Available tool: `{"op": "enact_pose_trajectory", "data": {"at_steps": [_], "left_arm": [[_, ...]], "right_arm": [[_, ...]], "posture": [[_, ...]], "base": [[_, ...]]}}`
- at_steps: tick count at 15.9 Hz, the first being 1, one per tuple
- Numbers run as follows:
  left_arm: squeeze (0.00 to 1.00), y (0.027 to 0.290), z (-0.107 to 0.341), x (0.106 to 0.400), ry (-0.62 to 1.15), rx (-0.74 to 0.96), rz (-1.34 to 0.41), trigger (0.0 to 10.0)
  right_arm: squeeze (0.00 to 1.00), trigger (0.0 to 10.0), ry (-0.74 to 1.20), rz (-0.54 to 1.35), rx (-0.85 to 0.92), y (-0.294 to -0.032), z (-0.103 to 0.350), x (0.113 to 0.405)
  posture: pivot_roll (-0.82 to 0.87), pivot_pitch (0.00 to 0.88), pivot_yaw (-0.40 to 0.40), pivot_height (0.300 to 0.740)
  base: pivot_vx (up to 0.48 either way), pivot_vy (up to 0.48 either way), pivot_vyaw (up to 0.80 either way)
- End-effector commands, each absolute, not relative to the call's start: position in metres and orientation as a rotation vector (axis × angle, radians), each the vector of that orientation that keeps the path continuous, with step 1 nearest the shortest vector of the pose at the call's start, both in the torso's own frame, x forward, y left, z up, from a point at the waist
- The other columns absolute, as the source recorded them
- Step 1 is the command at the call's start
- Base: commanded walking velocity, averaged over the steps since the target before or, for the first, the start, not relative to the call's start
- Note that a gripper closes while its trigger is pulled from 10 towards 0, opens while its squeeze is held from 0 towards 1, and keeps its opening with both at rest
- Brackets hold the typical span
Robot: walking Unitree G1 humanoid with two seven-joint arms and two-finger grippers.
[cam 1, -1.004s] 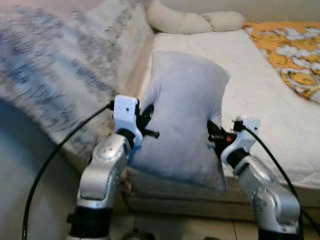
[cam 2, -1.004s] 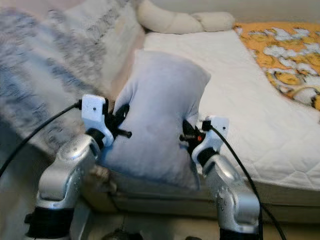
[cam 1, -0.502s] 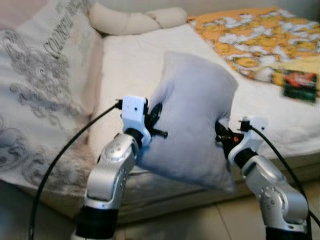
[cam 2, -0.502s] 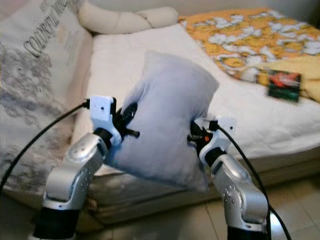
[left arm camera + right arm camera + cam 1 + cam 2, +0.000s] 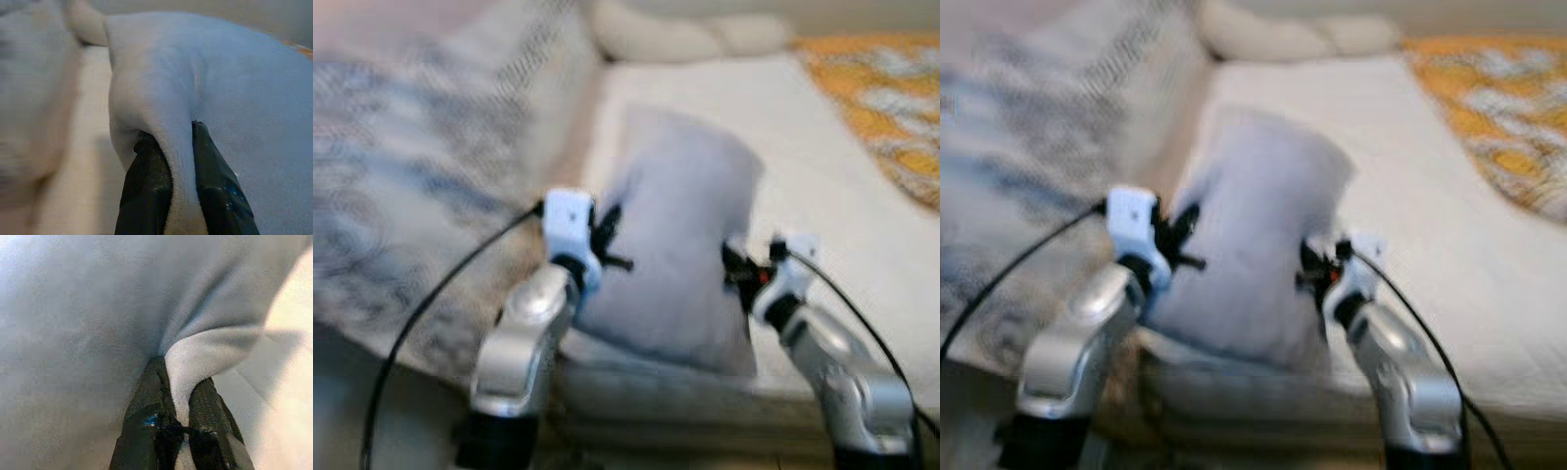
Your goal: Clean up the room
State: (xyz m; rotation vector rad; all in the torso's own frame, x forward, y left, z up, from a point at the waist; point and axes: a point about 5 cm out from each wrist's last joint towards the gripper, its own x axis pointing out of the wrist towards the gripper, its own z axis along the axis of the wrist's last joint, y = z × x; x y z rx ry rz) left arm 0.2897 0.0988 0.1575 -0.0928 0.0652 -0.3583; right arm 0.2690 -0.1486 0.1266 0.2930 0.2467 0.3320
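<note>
Swung back leftward since half a second ago, blurring everything. At centre left, left gripper (image 5: 178, 161) pinched shut on a fold of the soft pale-blue fabric pillow (image 5: 680, 250). Centre right, right gripper (image 5: 182, 404) likewise clamping its edge, above the white quilted mattress (image 5: 822, 186).

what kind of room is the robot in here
Most likely a bedroom. A bed with a white mattress is in front of the robot, with an orange patterned blanket on it and a cream bolster at its far end. The left gripper and right gripper pinch a pale grey pillow.
</note>
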Motion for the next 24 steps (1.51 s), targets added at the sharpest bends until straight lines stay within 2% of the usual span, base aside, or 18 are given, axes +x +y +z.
{"op": "enact_pose_trajectory", "data": {"at_steps": [1,7,13,18,20,21,24], "left_arm": [[0.00,0.100,0.163,0.292,0.039,-0.084,-0.349,10.0],[0.00,0.080,0.166,0.301,0.033,-0.068,-0.440,10.0],[0.00,0.089,0.167,0.305,0.027,0.033,-0.449,10.0],[0.00,0.094,0.167,0.312,0.032,0.055,-0.450,10.0],[0.00,0.097,0.165,0.323,0.050,0.135,-0.451,10.0],[0.00,0.098,0.164,0.338,0.066,0.212,-0.454,10.0],[0.00,0.105,0.166,0.364,0.102,0.275,-0.409,10.0]], "right_arm": [[0.00,10.0,0.232,0.327,0.292,-0.150,0.130,0.269],[0.00,10.0,0.241,0.298,0.293,-0.155,0.128,0.265],[0.00,10.0,0.265,0.313,0.304,-0.154,0.121,0.270],[0.00,10.0,0.267,0.318,0.312,-0.150,0.118,0.277],[0.00,10.0,0.273,0.312,0.316,-0.149,0.114,0.287],[0.00,10.0,0.299,0.281,0.296,-0.151,0.105,0.303],[0.00,10.0,0.326,0.274,0.289,-0.151,0.097,0.328]], "posture": [[-0.01,0.000,0.037,0.740],[-0.02,0.000,0.055,0.740],[-0.01,0.000,0.067,0.740],[0.00,0.000,0.067,0.740],[0.00,0.003,0.069,0.740],[0.00,0.017,0.075,0.740],[0.00,0.049,0.090,0.740]], "base": [[0.398,0.000,0.00],[0.394,0.000,0.00],[0.000,0.000,0.00],[0.000,0.000,0.00],[0.000,0.000,0.00],[0.000,0.000,0.00],[0.000,0.000,0.00]]}}
